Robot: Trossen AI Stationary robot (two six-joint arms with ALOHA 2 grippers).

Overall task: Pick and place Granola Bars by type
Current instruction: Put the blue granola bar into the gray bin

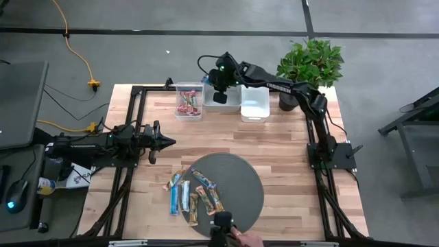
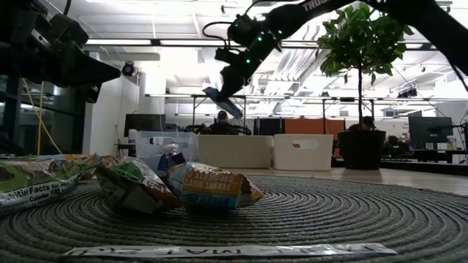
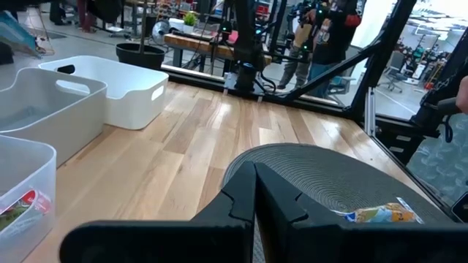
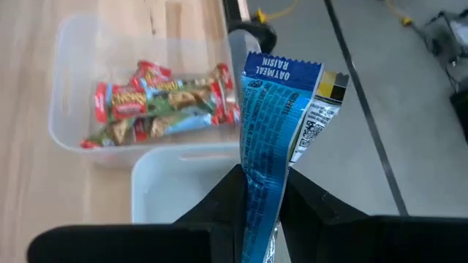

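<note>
Right tool (image 4: 262, 191) pinching blue bar (image 4: 274, 139) above middle white bin (image 4: 183, 183), beside clear bin (image 4: 73, 88) of red bars; lower squarely inside before release; left tool (image 1: 159, 141) pressed together, idle over counter (image 1: 274, 144).

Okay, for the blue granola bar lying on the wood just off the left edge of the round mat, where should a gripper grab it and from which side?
Grip the blue bar across its narrow width near mid-length, coming straight down from above. It lies flat and long on the bare table, with its long sides apparently free, so the fingers could straddle it. The left gripper is nearest; the right gripper already holds a blue bar by the bins.
</note>
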